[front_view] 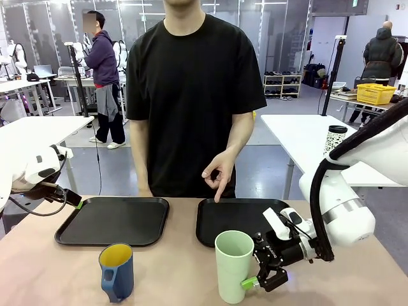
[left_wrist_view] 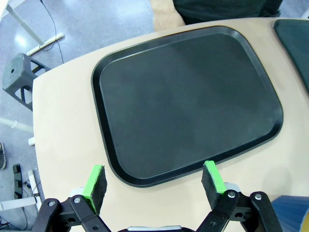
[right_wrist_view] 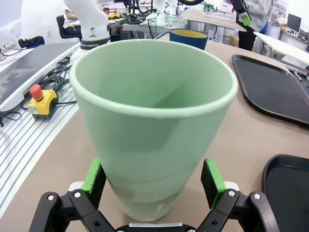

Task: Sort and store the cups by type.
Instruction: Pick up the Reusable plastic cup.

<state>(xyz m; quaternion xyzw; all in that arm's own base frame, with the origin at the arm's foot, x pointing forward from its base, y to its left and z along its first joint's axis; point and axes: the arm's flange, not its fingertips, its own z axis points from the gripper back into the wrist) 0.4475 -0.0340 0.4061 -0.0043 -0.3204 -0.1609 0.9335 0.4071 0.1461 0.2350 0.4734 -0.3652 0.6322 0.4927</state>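
The pale green tumbler stands upright on the table in front of the right tray. My right gripper is open low around its base from the right; in the right wrist view the tumbler sits between the green pads, with a small gap on the right. The dark blue mug, yellow inside, stands to the left, in front of the left tray, and shows behind the tumbler as the mug. My left gripper hangs open and empty over that tray's near edge.
The person stands at the far side, one hand pointing down at the right tray's far edge. A black-and-white lidded cup stands on a white table behind. An emergency stop box and cables lie off the table's side.
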